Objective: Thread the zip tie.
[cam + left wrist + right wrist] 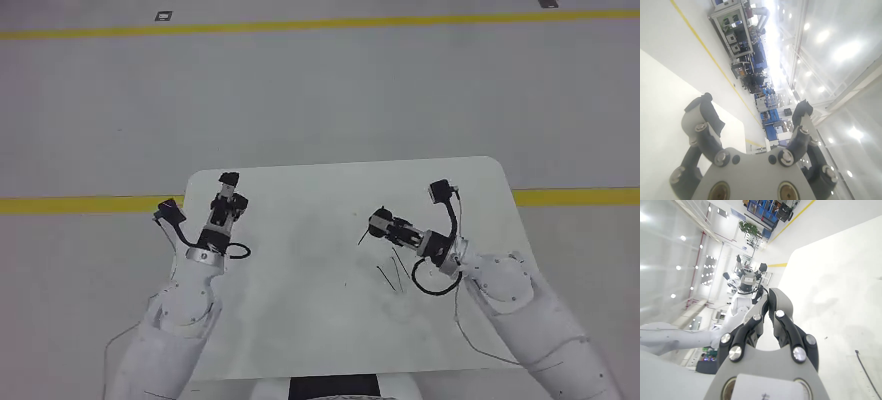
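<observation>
One zip tie (pixel 385 274) lies flat on the table (pixel 300 290), just below the right gripper (pixel 378 222) in the top view, its long axis running upper left to lower right. In the right wrist view its head is the upper-left end, and the frame's lower right edge cuts off the tail. I see the right jaws pressed together, though I cannot tell whether they pinch anything, while the left gripper (pixel 755 102), over the table's left side, has its jaws spread wide.
</observation>
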You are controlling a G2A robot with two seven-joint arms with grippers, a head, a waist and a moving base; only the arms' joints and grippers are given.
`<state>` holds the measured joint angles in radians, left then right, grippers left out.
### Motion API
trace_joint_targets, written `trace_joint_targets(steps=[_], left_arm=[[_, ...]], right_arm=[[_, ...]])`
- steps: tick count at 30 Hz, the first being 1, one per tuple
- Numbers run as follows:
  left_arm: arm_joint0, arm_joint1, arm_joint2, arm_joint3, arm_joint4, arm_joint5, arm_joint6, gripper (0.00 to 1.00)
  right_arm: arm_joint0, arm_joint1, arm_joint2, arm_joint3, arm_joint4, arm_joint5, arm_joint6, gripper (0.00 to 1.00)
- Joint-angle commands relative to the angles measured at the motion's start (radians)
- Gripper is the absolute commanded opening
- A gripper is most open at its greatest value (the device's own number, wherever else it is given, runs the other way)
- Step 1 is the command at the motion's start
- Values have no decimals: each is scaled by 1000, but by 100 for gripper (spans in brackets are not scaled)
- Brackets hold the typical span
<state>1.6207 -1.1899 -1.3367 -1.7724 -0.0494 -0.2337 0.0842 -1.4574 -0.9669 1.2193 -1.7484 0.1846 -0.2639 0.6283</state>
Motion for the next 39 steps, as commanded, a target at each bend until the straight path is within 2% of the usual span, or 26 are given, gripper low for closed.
trace_joint_targets(steps=[1, 12, 13, 15, 17, 19, 22, 24, 26, 28, 37, 39], left_arm=[[-17, -4, 23, 4, 18, -16, 9, 100], [-17, -4, 23, 4, 18, -16, 9, 100], [-22, -5, 29, -5, 26, -23, 4, 100], [-39, -5, 46, -10, 105, -52, -2, 100], [-57, -6, 65, 1, 243, -86, 33, 100], [-80, -11, 102, 20, 372, -105, 79, 100], [-126, -19, 155, 44, 509, -106, 139, 100], [-156, -23, 186, 62, 592, -106, 177, 100], [-187, -26, 225, 80, 705, -106, 236, 100], [-190, -27, 232, 82, 721, -106, 243, 100], [-190, -27, 232, 82, 721, -106, 243, 100], [-197, -26, 249, 63, 751, -106, 223, 100]], right_arm=[[23, -3, 1, 31, 85, 11, 35, 0], [23, -3, 1, 31, 85, 11, 35, 0], [21, -4, -1, 33, 91, 19, 28, 0], [24, -10, -11, 43, 164, 58, 26, 0], [39, -15, -13, 63, 212, 94, 22, 0], [60, -20, -15, 80, 277, 132, 35, 0], [85, -26, -15, 113, 366, 188, 50, 0], [103, -31, -18, 140, 416, 246, 50, 0], [125, -39, -28, 170, 486, 277, 63, 0], [146, -43, -34, 191, 492, 279, 61, 0], [146, -43, -34, 191, 492, 279, 61, 0], [144, -44, -34, 190, 491, 280, 55, 0]])
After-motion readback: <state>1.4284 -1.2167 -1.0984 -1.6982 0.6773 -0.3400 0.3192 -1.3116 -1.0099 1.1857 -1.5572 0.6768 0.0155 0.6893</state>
